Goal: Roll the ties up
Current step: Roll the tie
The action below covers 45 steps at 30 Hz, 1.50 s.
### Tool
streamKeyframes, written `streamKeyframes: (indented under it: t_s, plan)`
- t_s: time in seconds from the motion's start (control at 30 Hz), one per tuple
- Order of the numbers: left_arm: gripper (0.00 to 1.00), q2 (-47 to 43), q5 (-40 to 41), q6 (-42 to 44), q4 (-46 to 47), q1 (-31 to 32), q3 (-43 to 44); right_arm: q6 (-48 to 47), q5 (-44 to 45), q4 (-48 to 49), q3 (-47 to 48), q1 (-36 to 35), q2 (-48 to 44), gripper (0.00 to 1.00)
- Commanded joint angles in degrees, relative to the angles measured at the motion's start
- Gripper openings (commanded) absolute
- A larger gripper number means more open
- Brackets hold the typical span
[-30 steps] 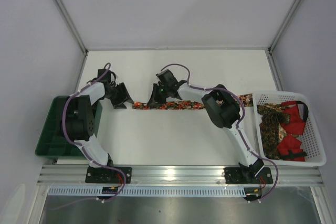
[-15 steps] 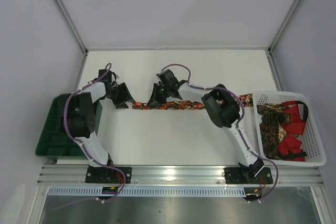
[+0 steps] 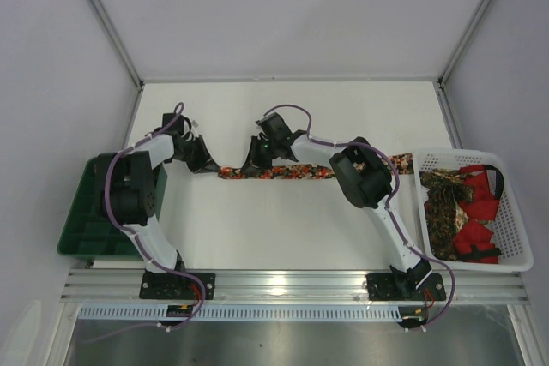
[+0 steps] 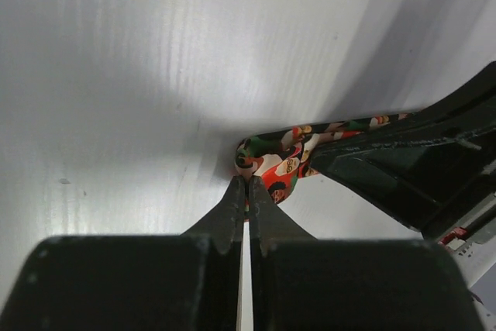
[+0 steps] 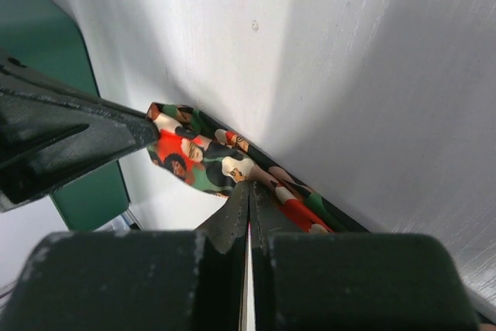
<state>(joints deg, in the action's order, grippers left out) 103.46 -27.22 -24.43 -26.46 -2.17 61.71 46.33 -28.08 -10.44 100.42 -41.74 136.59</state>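
Both closed on tie, left pincer at end, right pincer nearby

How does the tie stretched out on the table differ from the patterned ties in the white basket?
The tie on the table lies straight and flat; the basket ties sit crumpled in a heap. The left gripper and right gripper are shut on the table tie's left end; the basket ties are untouched. Both carry busy dark patterns.
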Motion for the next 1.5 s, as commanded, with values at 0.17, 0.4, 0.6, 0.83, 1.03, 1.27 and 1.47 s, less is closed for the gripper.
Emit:
streamKeyframes:
  t_s: [0.17,0.4,0.6,0.83,1.03,1.27,1.47]
  plan:
    - [0.0,-7.9,-2.9,-5.2,1.5,6.7,1.7,-2.0,1.7,-5.1,0.3,-0.6,3.3,0.0]
    - [0.0,-6.7,-2.3,-9.5,2.2,11.9,3.7,-1.5,0.2,-4.2,-0.5,-0.8,3.0,0.0]
    - [0.0,-6.7,-0.7,-12.3,3.3,12.0,3.6,-0.3,-2.9,-0.6,-3.9,-0.4,0.7,0.0]
    - [0.0,-5.9,0.5,-13.2,3.4,13.0,4.2,0.5,-5.3,2.0,-5.3,0.6,-1.9,0.0]
    - [0.0,-5.9,2.1,-11.3,1.6,13.0,4.6,-0.5,-4.8,-0.5,-6.1,1.6,-5.1,0.0]
    - [0.01,-5.9,2.6,-10.7,0.9,13.0,5.0,0.0,-4.9,1.8,-11.5,2.6,-9.7,0.0]
    - [0.01,-6.1,3.3,-9.9,0.4,13.4,5.0,-0.8,-4.4,2.5,-15.5,3.9,-12.7,0.0]
